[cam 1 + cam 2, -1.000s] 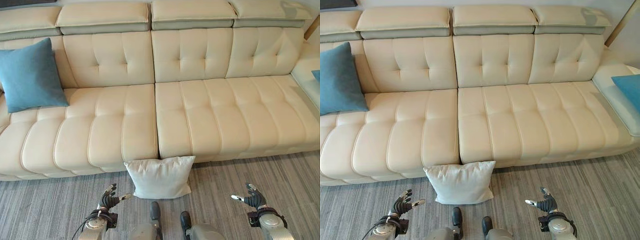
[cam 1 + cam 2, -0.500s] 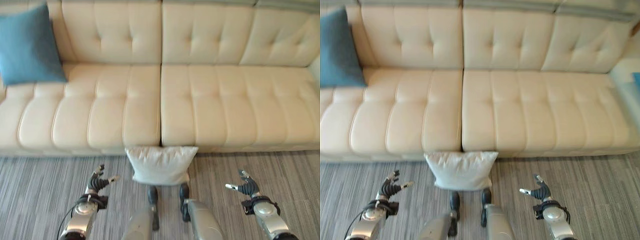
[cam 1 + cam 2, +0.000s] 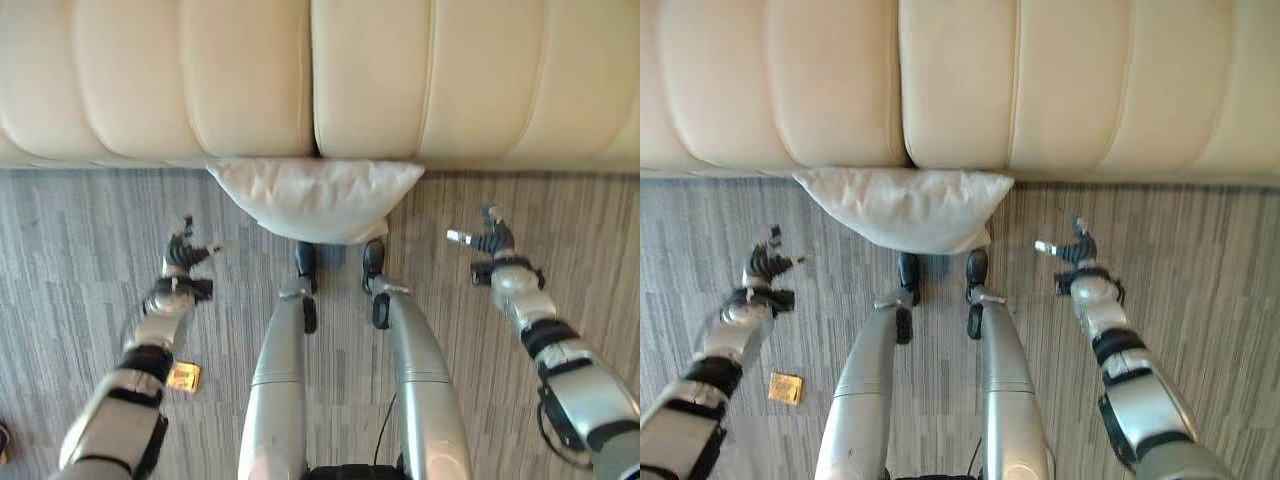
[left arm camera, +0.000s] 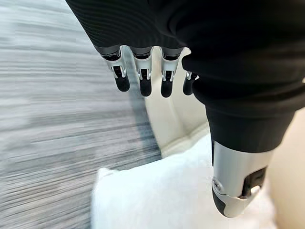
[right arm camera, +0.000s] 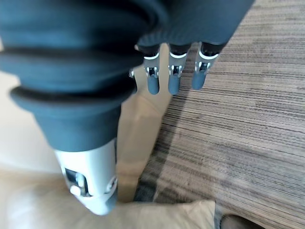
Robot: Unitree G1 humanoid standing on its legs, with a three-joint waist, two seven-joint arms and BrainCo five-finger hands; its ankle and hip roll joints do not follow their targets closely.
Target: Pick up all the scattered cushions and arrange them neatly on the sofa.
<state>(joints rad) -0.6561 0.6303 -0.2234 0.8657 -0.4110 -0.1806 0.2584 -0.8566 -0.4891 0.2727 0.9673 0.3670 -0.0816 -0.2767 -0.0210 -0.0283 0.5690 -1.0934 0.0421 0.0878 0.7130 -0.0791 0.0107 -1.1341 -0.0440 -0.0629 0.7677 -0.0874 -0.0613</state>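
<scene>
A white cushion [image 3: 318,197] lies on the striped floor, leaning against the front of the cream sofa [image 3: 250,80] at the seam between two seats. It also shows in the left wrist view as a white cushion [image 4: 157,191] past the thumb. My left hand [image 3: 183,256] hovers above the floor to the cushion's left, fingers relaxed and holding nothing. My right hand [image 3: 489,238] hovers to the cushion's right, thumb stretched toward it, also holding nothing. Both hands are apart from the cushion.
The grey striped carpet [image 3: 80,240] runs along the sofa front. A small yellow square object [image 3: 184,376] lies on the floor by my left arm.
The camera has tilted down and closer; the sofa back and blue cushion have left the view. Both hands have come forward and now flank the white cushion, still open.
</scene>
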